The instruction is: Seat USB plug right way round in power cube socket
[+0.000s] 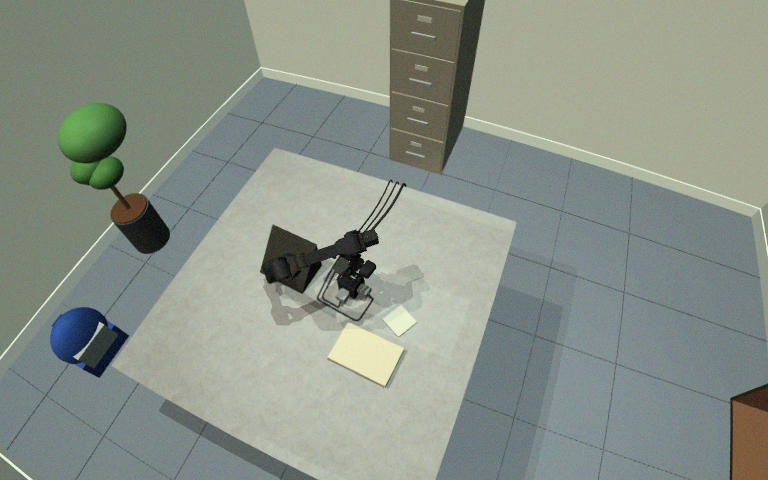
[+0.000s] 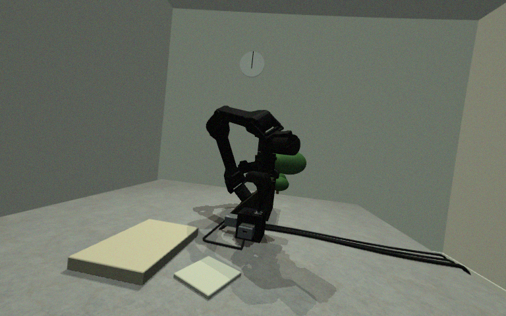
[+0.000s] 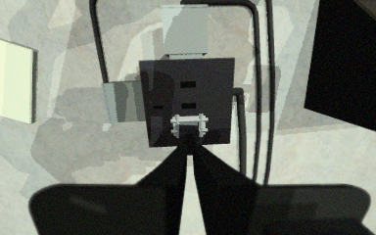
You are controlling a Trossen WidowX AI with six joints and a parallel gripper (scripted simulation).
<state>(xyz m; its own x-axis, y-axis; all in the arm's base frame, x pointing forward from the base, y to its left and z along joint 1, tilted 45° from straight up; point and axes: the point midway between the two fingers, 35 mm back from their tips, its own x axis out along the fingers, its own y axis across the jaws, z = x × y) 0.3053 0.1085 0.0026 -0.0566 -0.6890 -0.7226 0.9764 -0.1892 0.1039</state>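
Observation:
The black power cube (image 2: 259,235) (image 3: 215,73) stands on the table. In the wrist view, the USB plug (image 3: 190,139) is a small dark body at the lower edge of the cube's top, with a pale grey bracket (image 3: 190,118) around its socket. My gripper (image 3: 189,149) points down over the cube and is shut on the USB plug; the fingertips nearly meet over it. The fingers and the plug's dark body hide the socket opening, so the plug's depth and which way round it sits cannot be told.
Grey plugs (image 3: 184,29) (image 3: 123,102) stick out of two cube sides. Black cables (image 1: 385,212) (image 2: 335,240) (image 3: 270,98) run beside the cube. A dark wedge-shaped block (image 1: 291,243) (image 3: 343,64) stands near it. A cream pad (image 1: 365,354) (image 2: 134,247) and a pale square note (image 1: 399,320) (image 2: 207,276) lie nearby.

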